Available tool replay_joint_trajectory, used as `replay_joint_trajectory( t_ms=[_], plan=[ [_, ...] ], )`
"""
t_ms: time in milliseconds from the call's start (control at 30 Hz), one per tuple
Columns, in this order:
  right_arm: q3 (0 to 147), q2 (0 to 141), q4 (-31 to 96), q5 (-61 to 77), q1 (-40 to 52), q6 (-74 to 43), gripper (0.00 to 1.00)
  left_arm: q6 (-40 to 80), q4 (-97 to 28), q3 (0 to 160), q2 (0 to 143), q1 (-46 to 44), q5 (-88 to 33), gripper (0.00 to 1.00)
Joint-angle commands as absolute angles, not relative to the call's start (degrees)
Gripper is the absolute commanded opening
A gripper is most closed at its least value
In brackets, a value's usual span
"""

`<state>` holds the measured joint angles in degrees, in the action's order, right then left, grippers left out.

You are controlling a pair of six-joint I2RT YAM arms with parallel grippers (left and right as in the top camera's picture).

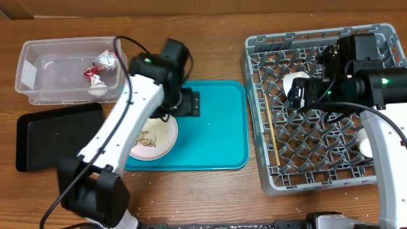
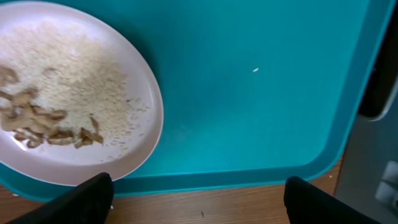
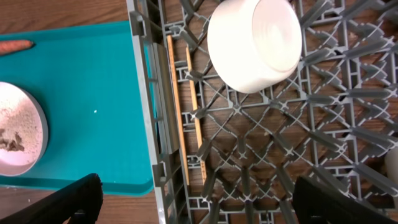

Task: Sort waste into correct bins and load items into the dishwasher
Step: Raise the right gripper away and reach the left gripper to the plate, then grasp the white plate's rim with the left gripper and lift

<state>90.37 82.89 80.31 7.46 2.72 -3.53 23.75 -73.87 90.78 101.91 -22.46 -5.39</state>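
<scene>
The white plate of rice and beige food scraps sits at the left end of the teal tray, below the left gripper, whose jaws are spread and empty. Right of the tray, the right gripper, also spread wide and empty, hangs over the dish rack, where a bowl and chopsticks lie

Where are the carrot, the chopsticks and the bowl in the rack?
carrot [image 3: 13,45], right wrist view, middle of its visible part.
chopsticks [image 3: 178,112], right wrist view, midway along the left stick.
bowl [image 3: 255,40], right wrist view, middle of its white body.
</scene>
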Motion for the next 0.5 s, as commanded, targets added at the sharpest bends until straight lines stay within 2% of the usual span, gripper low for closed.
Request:
replay_joint_trajectory(
  t_ms=[0,233,467],
  plan=[
    [90.00,82.96,79.66,8.25,2.50,-2.79,1.00,27.07,-72.10,87.11,105.62,-24.86,-4.03,0.90],
    [90.00,82.96,79.61,8.25,2.50,-2.79,1.00,27.86,-69.93,85.91,110.80,-25.96,-3.14,0.86],
    [90.00,82.96,79.61,8.25,2.50,-2.79,1.00,29.23,-69.71,85.91,116.53,-25.96,-0.99,0.86]
  ],
)
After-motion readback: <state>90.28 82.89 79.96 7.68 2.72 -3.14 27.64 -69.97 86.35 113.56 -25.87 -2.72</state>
